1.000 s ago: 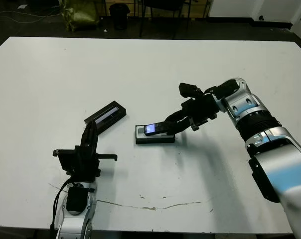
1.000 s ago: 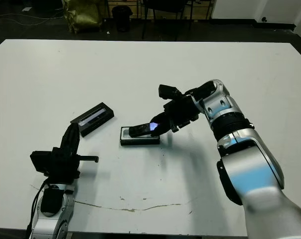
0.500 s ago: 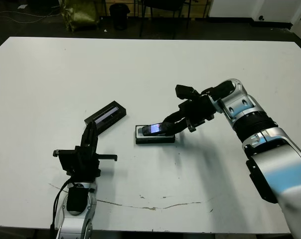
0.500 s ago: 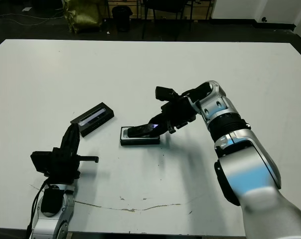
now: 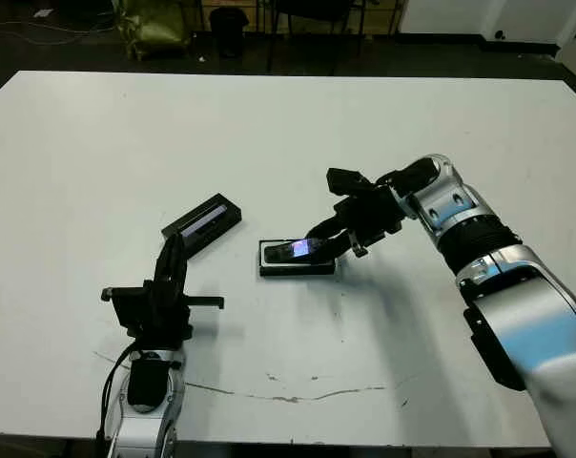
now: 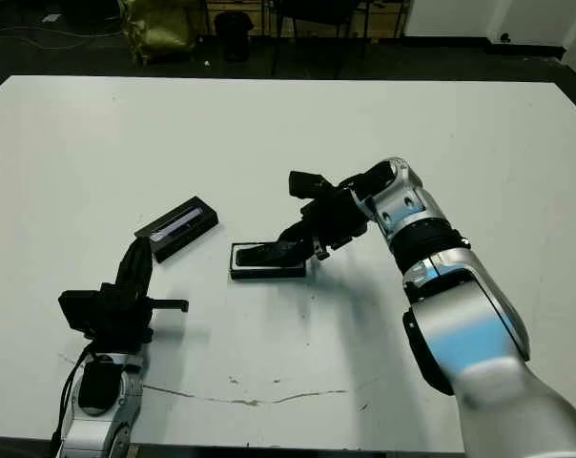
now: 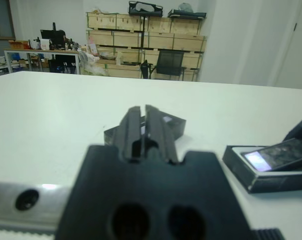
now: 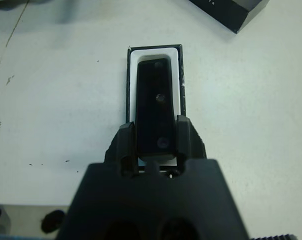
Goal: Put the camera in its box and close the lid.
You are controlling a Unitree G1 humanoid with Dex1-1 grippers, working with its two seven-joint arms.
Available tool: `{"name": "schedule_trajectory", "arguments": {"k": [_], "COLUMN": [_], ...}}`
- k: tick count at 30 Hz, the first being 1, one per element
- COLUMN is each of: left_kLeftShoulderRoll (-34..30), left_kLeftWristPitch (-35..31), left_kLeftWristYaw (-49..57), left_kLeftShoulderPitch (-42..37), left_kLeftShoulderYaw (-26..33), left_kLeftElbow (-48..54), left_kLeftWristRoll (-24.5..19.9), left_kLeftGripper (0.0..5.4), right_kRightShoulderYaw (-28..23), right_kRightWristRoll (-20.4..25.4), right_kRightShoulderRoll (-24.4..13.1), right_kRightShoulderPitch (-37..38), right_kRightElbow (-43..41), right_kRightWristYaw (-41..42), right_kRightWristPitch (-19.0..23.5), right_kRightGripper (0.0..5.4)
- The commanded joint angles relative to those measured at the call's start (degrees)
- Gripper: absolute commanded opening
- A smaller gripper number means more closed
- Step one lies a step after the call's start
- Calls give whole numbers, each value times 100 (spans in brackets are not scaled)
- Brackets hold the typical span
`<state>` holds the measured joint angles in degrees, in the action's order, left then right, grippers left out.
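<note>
Camera point(image 5: 296, 249) had dropped lower over the box point(image 5: 296, 269) near the table's point(image 5: 383, 124) middle, less tilted than a second before, my right pincer point(image 5: 328, 244) gripping its end. My right wrist view showed it nearly seated in the white lining. My left pincer point(image 7: 142, 127) sat shut well in from the front edge, the lid point(image 5: 204, 220) beyond, untouched.

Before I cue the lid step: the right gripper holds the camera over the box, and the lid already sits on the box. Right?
Not quite. The right gripper does hold the camera over the box, but the lid lies on the table apart from the box, toward the robot's left. The left eye view shows it.
</note>
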<state>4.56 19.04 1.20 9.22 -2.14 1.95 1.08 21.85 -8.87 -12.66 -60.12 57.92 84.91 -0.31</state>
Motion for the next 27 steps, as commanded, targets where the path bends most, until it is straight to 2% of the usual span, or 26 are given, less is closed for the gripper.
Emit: {"name": "schedule_trajectory", "arguments": {"k": [1, 13, 21, 23, 27], "left_kLeftShoulderRoll": [-23, -23, -48, -40, -32], "left_kLeftWristPitch": [-129, -19, 45, 19, -42], "left_kLeftWristYaw": [18, -24, -30, -25, 23], "left_kLeftShoulderPitch": [110, 101, 64, 68, 95], "left_kLeftShoulderYaw": [-17, -28, -20, -20, -36], "left_kLeftElbow": [2, -67, -133, -122, -63], "left_kLeftWristRoll": [26, -8, -6, -13, 53], "left_kLeftGripper": [0, 0, 0, 0, 0], "right_kRightShoulderYaw": [104, 79, 25, -25, -13], "right_kRightWristRoll": [-115, -112, -37, 42, 25], "right_kRightShoulderRoll": [77, 164, 190, 192, 169], "right_kRightShoulderPitch": [96, 117, 110, 83, -14], "right_kRightElbow": [64, 76, 23, 134, 323], "right_kRightWristYaw": [-48, -190, -131, 55, 195], "right_kRightWristPitch": [-94, 32, 308, 180, -29], "right_kRightGripper": [48, 48, 47, 46, 127]}}
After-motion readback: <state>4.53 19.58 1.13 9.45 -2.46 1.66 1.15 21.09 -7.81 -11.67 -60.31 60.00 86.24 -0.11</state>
